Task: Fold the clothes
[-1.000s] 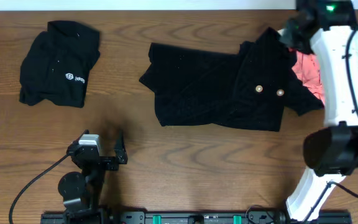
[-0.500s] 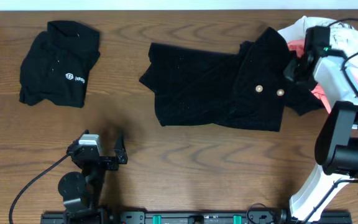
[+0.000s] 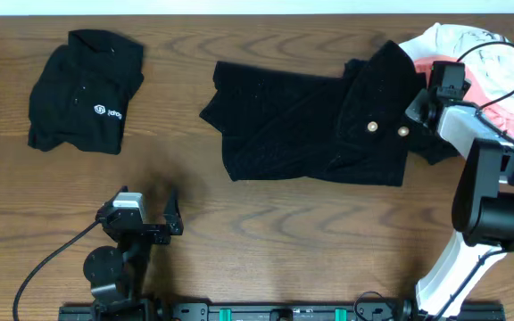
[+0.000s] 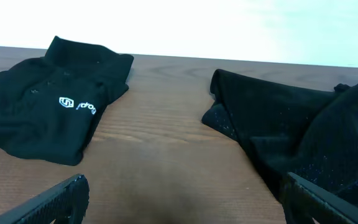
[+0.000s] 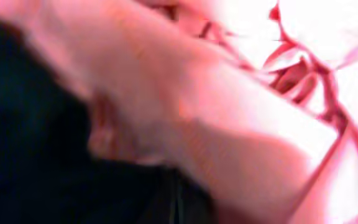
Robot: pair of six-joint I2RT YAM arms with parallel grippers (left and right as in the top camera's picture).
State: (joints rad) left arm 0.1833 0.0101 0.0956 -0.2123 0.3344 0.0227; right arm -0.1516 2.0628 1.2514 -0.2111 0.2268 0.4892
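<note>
A black garment (image 3: 310,125) lies spread and rumpled at the table's centre-right, with two brass buttons showing; it also shows in the left wrist view (image 4: 303,130). A folded black shirt with a white logo (image 3: 83,94) lies at the far left (image 4: 48,118). My right gripper (image 3: 415,105) sits low at the spread garment's right edge, beside a pink and white clothes pile (image 3: 480,62). Its view is blurred: pink cloth (image 5: 241,124), black cloth (image 5: 23,124), dark fingers (image 5: 179,205) seeming to meet. My left gripper (image 3: 173,212) is open and empty (image 4: 188,208) near the front left.
The table's (image 3: 328,241) wooden top runs along the front between the two arms. The right arm's white body (image 3: 484,205) stands at the front right. A black cable (image 3: 47,263) trails from the left arm.
My right arm has drawn back from the far right corner to the spread garment's right edge, uncovering the pink and white pile. The garments and left arm have not moved.
</note>
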